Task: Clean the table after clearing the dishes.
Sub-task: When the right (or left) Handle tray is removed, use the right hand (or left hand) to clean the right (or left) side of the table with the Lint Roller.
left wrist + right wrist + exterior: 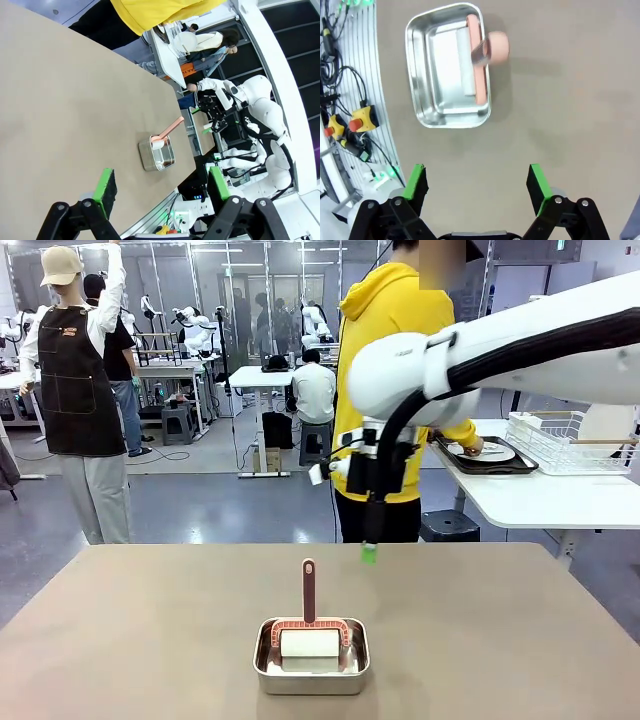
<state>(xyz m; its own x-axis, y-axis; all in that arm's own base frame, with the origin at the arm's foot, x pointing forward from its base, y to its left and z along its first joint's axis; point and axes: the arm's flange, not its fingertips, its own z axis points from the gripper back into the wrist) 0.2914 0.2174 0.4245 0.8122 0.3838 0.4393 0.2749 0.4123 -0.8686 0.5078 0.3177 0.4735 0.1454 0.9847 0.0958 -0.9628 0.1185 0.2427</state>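
The beige-brown table (pixel 150 630) carries a small steel pan (pixel 311 658) near its front middle. In the pan stands a white-padded cleaning tool with a salmon-red handle (pixel 308 590) pointing up. My right gripper (pixel 369 545) hangs above the table, behind and to the right of the pan. In the right wrist view my right gripper (pixel 476 182) is open and holds nothing, with the pan (pixel 447 65) ahead of it. My left gripper (pixel 162 185) is open and holds nothing too, well short of the pan (pixel 156 153). A white plate on a dark tray (pixel 487 453) lies on the white side table.
A person in a yellow hoodie (pixel 395 330) stands at the far edge with a hand on the tray. A white wire rack (pixel 560 440) sits on the side table. Cables and emergency buttons (pixel 350 120) lie beyond the table's near edge.
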